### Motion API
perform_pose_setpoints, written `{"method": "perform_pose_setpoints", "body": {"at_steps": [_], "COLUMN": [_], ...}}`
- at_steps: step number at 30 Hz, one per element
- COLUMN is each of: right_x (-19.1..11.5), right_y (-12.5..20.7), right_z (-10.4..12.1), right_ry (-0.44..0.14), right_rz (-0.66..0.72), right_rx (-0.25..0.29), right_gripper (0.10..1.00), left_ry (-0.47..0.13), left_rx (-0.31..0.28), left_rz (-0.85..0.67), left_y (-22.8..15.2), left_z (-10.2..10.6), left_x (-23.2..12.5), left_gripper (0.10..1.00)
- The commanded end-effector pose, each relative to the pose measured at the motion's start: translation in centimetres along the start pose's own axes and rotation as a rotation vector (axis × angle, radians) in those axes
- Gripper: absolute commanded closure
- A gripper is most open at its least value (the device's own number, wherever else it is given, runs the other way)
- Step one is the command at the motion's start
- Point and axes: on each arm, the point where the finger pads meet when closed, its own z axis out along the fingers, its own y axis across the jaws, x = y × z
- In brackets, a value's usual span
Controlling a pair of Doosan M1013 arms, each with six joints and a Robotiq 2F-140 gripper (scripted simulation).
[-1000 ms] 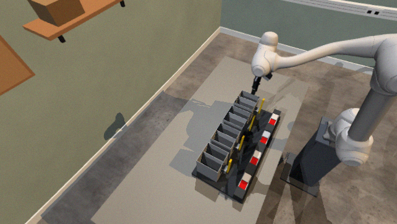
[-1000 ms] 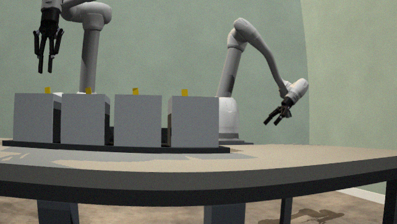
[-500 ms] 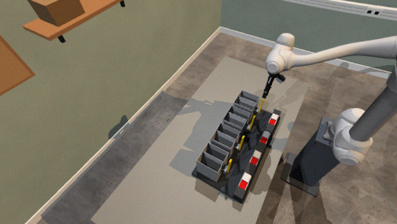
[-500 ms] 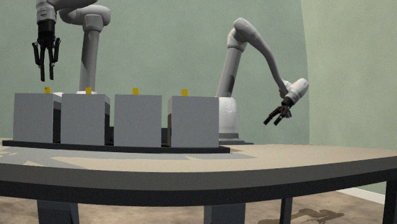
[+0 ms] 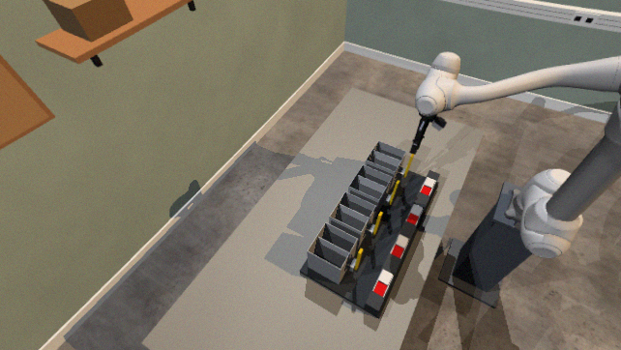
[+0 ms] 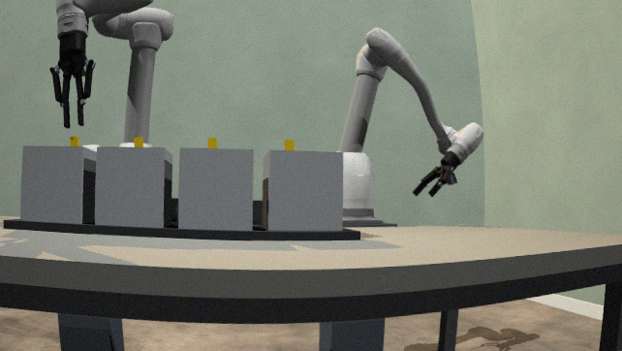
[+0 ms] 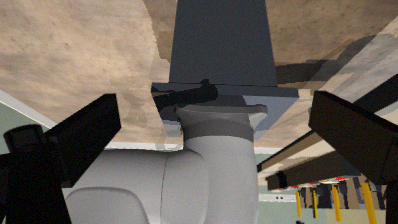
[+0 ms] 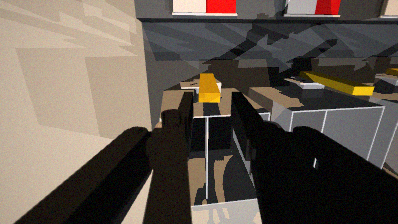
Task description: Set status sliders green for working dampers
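hiding left pincer [image 6: 423, 193] [image 7: 214, 107]: top view

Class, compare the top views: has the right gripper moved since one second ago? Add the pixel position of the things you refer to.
Yes. The right gripper [image 5: 412, 153] [image 6: 74, 127] [image 8: 212, 106] was just past the far end of the damper row; now it is lower, above the yellow slider at that end.
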Motion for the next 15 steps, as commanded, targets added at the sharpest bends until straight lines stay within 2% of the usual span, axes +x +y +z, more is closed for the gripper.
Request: {"method": "perform_pose_setpoints", "body": {"at_steps": [1,15], "right_x": [0.0,0.0], "right_y": [0.0,0.0], "right_z": [0.2,2.1], "right_ry": [0.0,0.001], "right_rz": [-0.001,-0.001], "right_rx": [-0.001,-0.001], "right_gripper": [0.795,0.795], "left_ry": [0.001,0.001], "left_rx": [0.0,0.0], "left_rz": [0.0,0.0], "left_y": [0.0,0.0], "left_z": [0.0,0.0], "left_x": [0.0,0.0], "left_gripper": [0.098,0.098]}}
